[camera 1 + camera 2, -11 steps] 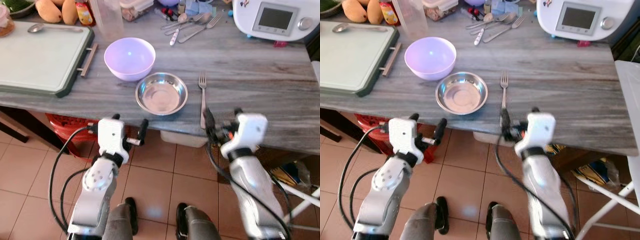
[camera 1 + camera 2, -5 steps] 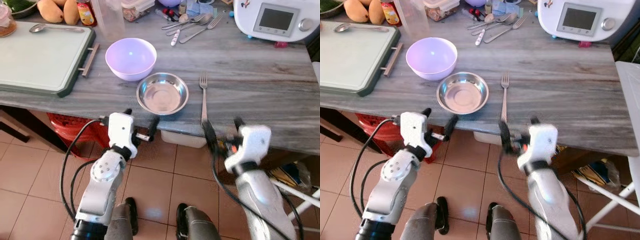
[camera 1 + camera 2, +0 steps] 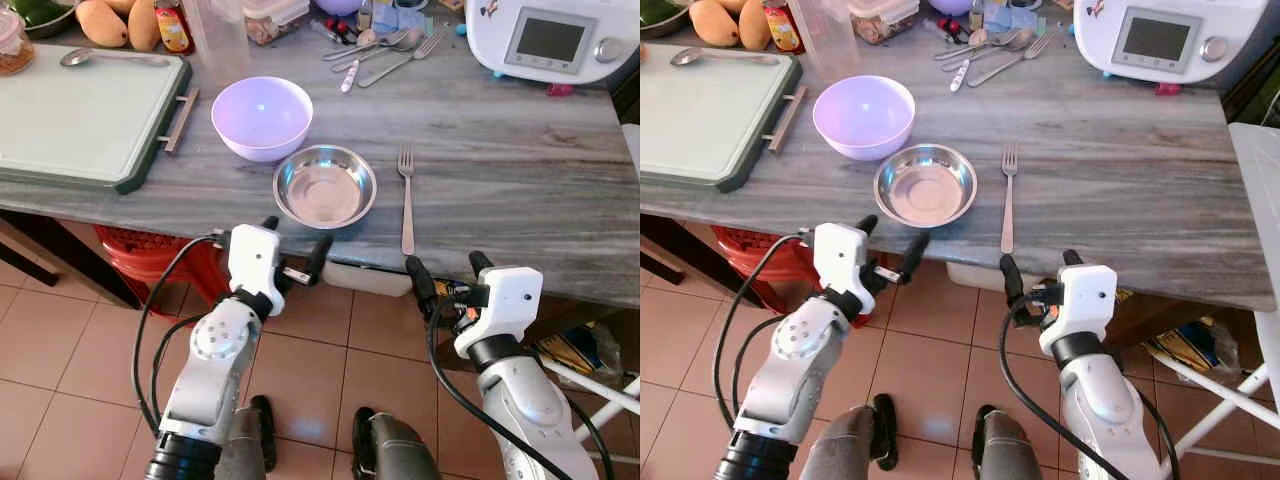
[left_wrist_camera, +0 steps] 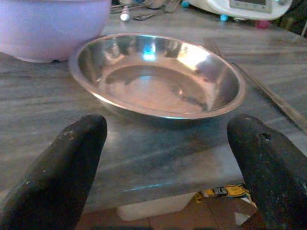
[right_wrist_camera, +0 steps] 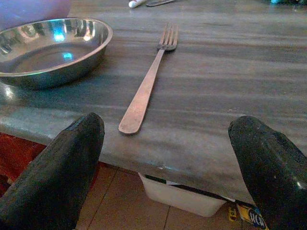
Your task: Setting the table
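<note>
Steel bowl (image 3: 324,186) sits near the front edge of the grey wood-grain counter (image 3: 500,150), and everything lines up around it: the lilac bowl (image 3: 261,116) just behind it and touching or nearly touching its rim, the fork (image 3: 406,196) lying just to its right, tines pointing away from the robot, handle end close to the counter's edge. Just above that edge, the left claw (image 3: 297,249) hangs right in front of the steel bowl, fingers spread wide and holding nothing; its wrist view looks between the two black fingers (image 4: 62,163) straight at the bowl's shiny rim (image 4: 158,76). Over on the other side, the right claw (image 3: 447,278) sits just above the counter edge just in front of the fork's handle, also wide open and empty, touching nothing; its wrist view has the fork (image 5: 146,86) running away between the spread fingers with the steel bowl (image 5: 50,50) alongside. Further back from the steel bowl: a pale green cutting board (image 3: 85,115) to the left with a spoon (image 3: 95,56) on it, loose cutlery (image 3: 385,50) behind, and a white kitchen machine (image 3: 555,38) at the far right corner.
</note>
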`<state>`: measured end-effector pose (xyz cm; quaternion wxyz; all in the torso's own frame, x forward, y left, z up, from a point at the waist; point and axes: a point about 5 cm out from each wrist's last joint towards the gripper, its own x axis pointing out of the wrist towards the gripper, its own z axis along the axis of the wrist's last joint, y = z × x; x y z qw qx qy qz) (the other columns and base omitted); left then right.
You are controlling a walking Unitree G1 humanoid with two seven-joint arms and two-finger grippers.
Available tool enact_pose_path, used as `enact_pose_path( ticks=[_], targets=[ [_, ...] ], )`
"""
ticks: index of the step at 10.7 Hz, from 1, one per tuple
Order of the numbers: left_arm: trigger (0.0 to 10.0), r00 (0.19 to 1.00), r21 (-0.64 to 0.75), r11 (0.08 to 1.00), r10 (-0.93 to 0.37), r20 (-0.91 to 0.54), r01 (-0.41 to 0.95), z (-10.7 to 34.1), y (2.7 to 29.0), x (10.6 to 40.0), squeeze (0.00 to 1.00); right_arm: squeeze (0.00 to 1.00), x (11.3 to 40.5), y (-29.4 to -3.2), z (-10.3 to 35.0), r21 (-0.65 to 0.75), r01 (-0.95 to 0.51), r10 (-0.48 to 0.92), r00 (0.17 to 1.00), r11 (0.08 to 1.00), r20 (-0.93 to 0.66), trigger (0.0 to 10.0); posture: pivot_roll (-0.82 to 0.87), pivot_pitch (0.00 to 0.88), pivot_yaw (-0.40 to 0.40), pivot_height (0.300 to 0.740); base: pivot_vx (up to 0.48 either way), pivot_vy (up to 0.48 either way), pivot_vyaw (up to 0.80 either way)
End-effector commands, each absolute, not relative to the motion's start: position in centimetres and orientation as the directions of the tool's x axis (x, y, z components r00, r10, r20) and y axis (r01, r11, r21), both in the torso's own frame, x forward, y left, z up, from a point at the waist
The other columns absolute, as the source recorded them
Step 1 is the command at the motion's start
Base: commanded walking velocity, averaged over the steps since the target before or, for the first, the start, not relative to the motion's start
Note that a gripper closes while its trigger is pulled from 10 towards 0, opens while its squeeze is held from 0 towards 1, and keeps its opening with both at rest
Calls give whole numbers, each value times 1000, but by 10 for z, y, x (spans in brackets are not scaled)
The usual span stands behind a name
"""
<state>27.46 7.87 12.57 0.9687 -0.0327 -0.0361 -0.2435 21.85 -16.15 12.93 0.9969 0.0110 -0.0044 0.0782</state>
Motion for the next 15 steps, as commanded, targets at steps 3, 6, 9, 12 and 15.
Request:
enact_pose_path(
  ticks=[3,6,9,12,15],
  targets=[
    [10000,841,-50,840,-537,71,541,121,67,274,0,0,217,-159,133,26,-174,174,985,984,13,10000,-82,217,11,740,0,0,0],
    [10000,830,-47,830,-552,73,556,121,61,276,0,0,217,-159,133,26,-177,176,984,984,12,10000,-101,219,12,740,0,0,0],
    [10000,807,-49,807,-584,89,589,123,46,280,0,0,218,-158,133,24,-180,180,984,983,11,10000,-104,220,13,740,0,0,0],
    [10000,818,-41,818,-570,79,574,119,53,282,0,0,218,-157,132,25,-184,184,983,983,9,10000,-101,219,14,740,0,0,0],
    [10000,870,-13,870,-492,42,492,110,90,277,0,0,219,-157,131,24,-188,188,982,982,5,10000,-88,218,10,740,0,0,0]
  ],
)
